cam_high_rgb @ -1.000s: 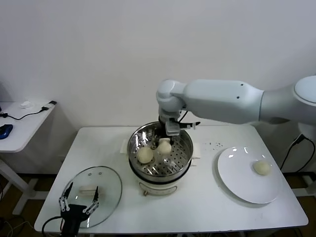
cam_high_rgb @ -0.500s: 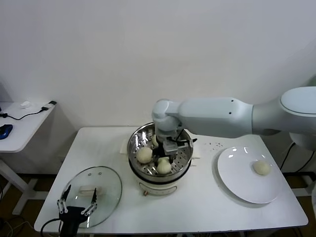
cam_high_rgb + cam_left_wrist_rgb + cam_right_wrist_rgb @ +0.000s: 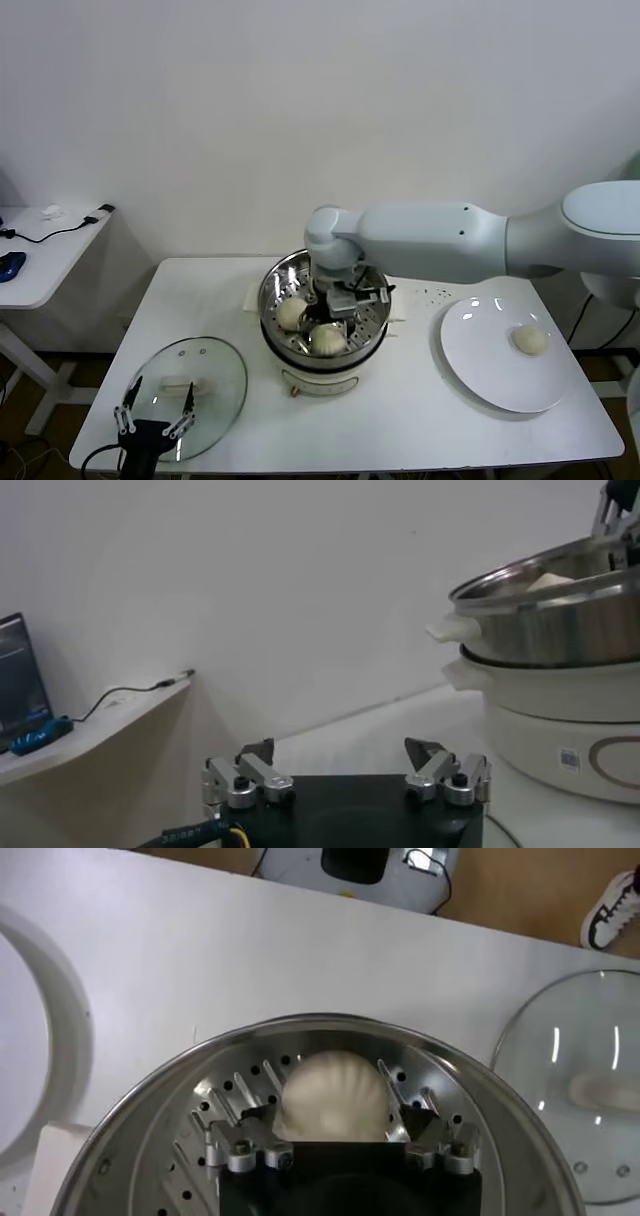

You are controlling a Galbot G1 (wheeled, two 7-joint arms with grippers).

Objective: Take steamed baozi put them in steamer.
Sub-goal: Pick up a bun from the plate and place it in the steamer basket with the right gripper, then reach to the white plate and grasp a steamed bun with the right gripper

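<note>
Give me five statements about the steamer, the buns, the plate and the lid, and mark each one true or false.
1. One baozi lies on the white plate. True.
2. The right gripper is inside the steamer, its open fingers on either side of a bun. True.
3. The glass lid sits on the steamer. False: it lies on the table, by the left gripper.
4. The steamer is empty. False: the head view shows at least two buns in it.
5. The left gripper holds a bun. False: it is open and holds nothing.
</note>
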